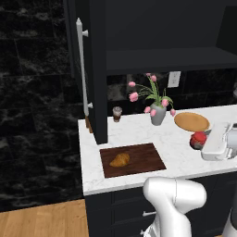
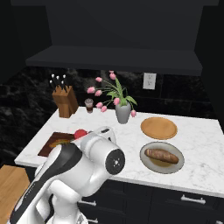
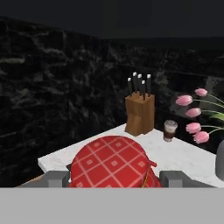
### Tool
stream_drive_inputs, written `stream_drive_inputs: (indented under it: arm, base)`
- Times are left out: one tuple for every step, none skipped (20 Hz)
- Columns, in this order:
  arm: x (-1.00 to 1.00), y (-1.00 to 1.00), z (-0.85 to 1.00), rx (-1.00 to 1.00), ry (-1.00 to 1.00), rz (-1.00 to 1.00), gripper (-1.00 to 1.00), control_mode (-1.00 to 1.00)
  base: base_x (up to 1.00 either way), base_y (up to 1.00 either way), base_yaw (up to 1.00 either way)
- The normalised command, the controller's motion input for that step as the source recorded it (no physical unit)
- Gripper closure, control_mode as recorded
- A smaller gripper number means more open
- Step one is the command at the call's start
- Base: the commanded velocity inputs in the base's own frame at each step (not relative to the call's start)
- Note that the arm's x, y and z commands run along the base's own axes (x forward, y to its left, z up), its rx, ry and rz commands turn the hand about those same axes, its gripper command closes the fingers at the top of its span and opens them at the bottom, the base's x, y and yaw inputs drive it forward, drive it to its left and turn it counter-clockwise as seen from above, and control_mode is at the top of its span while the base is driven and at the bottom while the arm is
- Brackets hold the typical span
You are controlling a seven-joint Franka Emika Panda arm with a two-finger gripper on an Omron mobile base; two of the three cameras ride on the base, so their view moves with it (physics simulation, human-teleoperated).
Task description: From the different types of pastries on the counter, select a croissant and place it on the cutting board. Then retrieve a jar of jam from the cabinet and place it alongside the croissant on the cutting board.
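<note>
Left to right: croissant (image 1: 120,160) sits on the board (image 1: 148,156); our hand (image 3: 114,178) is clamped on the jam jar (image 1: 198,140), over the tabletop (image 1: 139,132) right of the board, near a plate (image 1: 191,121).

— We see an even, soft rendered light; the counter (image 1: 139,129) reads bright, while the cabinet (image 1: 152,41) and the dark wall behind it stay dim.

— We agree. We find faint, soft shadows under the cutting board (image 1: 143,157) and the flower vase (image 1: 158,115), and we see no glare. All the views look coarse and slightly soft.
</note>
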Motion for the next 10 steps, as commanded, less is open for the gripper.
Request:
stream_drive_inputs:
  arm:
    - [0.23, 0.39, -0.26, -0.02, 0.01, 0.0, 1.0, -1.0]
    - [0.37, 0.73, -0.52, -0.05, 0.11, 0.03, 1.0, -1.0]
    - [0.36, 0.82, -0.64, -0.07, 0.1, 0.05, 1.0, -1.0]
    - [0.36, 0.88, -0.73, -0.09, 0.11, 0.07, 1.0, -1.0]
    - [0.39, 0.92, -0.76, -0.11, 0.12, 0.07, 1.0, -1.0]
    - [0.38, 0.98, -0.79, -0.13, 0.11, 0.07, 1.0, -1.0]
    - [0.42, 0.98, -0.81, -0.13, 0.11, 0.07, 1.0, -1.0]
    - [0.46, 0.97, -0.86, -0.13, 0.09, 0.07, 1.0, -1.0]
    - [0.58, 0.96, -0.81, -0.09, 0.05, 0.07, 1.0, -1.0]
    - [0.77, 0.9, -0.69, -0.02, 0.04, 0.03, 1.0, -1.0]
  base:
    - [0.0, 0.0, 0.0]
    - [0.0, 0.0, 0.0]
    - [0.0, 0.0, 0.0]
    - [0.0, 0.0, 0.0]
    - [0.0, 0.0, 0.0]
    - [0.0, 0.0, 0.0]
    - [0.0, 0.0, 0.0]
    - [0.0, 0.0, 0.0]
    - [0.0, 0.0, 0.0]
    - [0.0, 0.0, 0.0]
